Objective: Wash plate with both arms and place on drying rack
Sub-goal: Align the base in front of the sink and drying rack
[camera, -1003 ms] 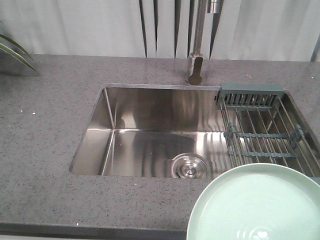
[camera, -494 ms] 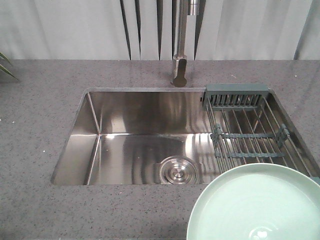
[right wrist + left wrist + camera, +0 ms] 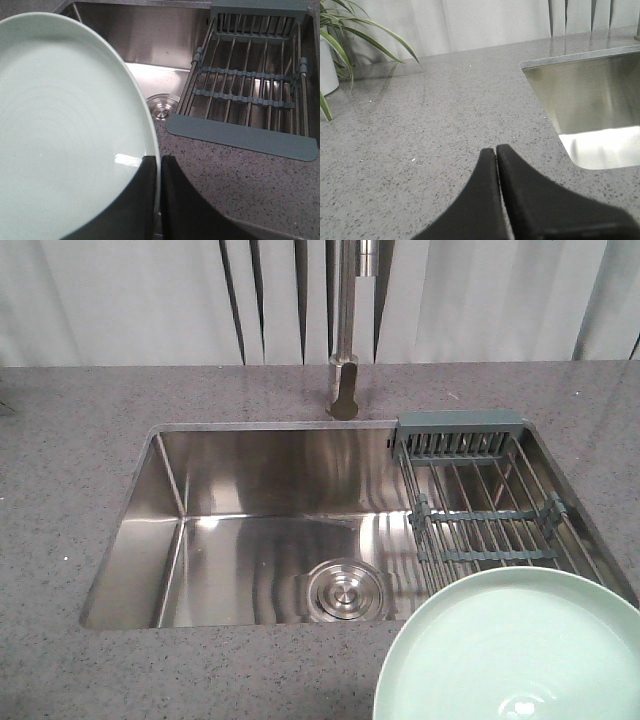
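- The right gripper (image 3: 159, 160) has its jaws pinching the rim of the plate (image 3: 65, 125), which sits at the lower right of the front view.
- The left gripper (image 3: 496, 150) hangs over the worktop (image 3: 420, 125) with its jaws pressed together.
- The drying rack (image 3: 485, 515) spans the right end of the sink (image 3: 260, 460).

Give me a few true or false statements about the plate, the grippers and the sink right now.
1. The right gripper grips the plate by its rim. True.
2. The plate rests on the drying rack. False: it is held clear of the rack.
3. The left gripper is shut with nothing in it. True.
4. Water runs from the faucet. False: no stream shows.
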Available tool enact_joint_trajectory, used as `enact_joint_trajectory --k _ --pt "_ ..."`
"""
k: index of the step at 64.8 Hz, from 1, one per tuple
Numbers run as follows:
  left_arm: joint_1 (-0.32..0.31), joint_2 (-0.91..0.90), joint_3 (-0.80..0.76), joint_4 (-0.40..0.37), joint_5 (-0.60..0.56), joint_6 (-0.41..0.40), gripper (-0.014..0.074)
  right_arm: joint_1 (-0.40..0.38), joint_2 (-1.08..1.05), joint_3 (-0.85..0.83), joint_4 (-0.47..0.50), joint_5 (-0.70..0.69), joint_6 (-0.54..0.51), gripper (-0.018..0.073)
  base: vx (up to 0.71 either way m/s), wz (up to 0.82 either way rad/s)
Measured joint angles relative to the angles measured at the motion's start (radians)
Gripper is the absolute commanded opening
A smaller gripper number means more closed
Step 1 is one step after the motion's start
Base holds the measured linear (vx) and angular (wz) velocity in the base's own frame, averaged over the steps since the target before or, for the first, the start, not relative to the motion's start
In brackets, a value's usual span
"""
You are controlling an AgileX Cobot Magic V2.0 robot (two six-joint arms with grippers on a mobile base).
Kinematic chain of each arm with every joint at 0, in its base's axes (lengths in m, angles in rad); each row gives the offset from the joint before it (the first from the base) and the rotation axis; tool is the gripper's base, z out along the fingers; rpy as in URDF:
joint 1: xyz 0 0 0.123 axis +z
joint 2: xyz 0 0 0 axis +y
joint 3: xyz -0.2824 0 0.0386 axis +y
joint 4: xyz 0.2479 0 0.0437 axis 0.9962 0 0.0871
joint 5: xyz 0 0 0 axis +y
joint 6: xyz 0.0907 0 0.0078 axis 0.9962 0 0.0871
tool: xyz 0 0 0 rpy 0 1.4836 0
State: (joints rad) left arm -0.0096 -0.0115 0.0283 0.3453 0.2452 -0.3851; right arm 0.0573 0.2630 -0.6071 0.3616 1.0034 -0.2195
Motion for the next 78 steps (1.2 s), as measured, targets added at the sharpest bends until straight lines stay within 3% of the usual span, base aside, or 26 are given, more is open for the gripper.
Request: enact_joint_trajectory --k 78 --pt "0.000 0.000 0.000 0.000 0.000 0.000 -0.0006 0.000 0.000 0.000 0.000 0.000 0.000 -0.0001 0.03 -0.02"
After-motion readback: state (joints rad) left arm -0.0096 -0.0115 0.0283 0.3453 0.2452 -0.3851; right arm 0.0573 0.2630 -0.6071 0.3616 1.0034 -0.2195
